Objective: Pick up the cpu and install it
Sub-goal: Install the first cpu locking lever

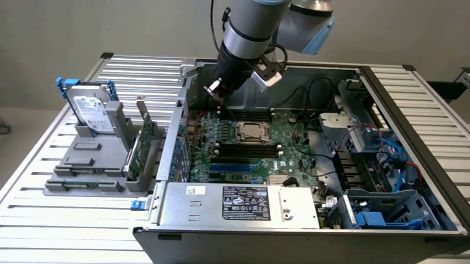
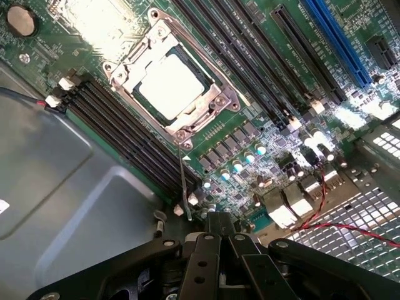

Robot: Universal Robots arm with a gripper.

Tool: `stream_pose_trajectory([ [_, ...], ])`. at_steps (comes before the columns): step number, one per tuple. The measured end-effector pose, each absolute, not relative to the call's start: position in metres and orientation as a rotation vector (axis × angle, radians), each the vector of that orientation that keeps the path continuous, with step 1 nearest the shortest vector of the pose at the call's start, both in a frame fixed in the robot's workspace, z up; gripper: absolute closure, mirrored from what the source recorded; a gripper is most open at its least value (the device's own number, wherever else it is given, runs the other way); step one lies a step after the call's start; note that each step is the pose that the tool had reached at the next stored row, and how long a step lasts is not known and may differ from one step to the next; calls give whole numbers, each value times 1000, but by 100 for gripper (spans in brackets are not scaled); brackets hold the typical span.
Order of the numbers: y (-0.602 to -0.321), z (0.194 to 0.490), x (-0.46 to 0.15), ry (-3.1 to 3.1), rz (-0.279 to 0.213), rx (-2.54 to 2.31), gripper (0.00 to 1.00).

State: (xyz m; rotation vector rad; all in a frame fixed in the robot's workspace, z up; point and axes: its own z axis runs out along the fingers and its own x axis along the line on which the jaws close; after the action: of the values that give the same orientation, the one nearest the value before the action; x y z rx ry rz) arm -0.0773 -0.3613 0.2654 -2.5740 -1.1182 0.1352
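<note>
Nearest the camera in the exterior view, a grey power supply [image 1: 239, 203] with a black-and-white label lies across the near edge of the open computer case [image 1: 411, 143], which rests on a slatted metal table [image 1: 52, 220]. On the exterior view's left, outside the case, a grey holder [image 1: 88, 170] carries a hard drive [image 1: 92, 113] with blue handles and an upright green circuit card [image 1: 147, 137].

Farther in lies the green motherboard [image 1: 294, 157]. The cpu [image 1: 251, 132] sits near its middle, down in the socket between rows of black memory slots. It is a small flat square with a pale silvery top and a thin darker rim. In the wrist view the cpu [image 2: 172, 84] shines under glare and is framed by a metal bracket [image 2: 222, 103] with screws at its corners. A thin metal lever [image 2: 183, 178] runs from one corner of that bracket toward the gripper.

Beyond the cpu, the arm [image 1: 250, 27] comes down from above, silver with a blue-grey joint, its wrist pointing steeply down and leaning toward the exterior view's left. The gripper [image 1: 220, 94] hangs over the far left part of the motherboard, clear of the cpu. In the wrist view the gripper [image 2: 219, 222] has its dark fingers pressed together with nothing between them.
</note>
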Motion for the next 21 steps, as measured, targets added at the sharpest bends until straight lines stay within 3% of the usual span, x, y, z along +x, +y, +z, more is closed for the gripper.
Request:
stream_pose_trajectory([
  [16, -362, 260, -101, -1006, 108, -2636, 89],
  [21, -362, 258, -117, -1013, 68, -2637, 89],
])
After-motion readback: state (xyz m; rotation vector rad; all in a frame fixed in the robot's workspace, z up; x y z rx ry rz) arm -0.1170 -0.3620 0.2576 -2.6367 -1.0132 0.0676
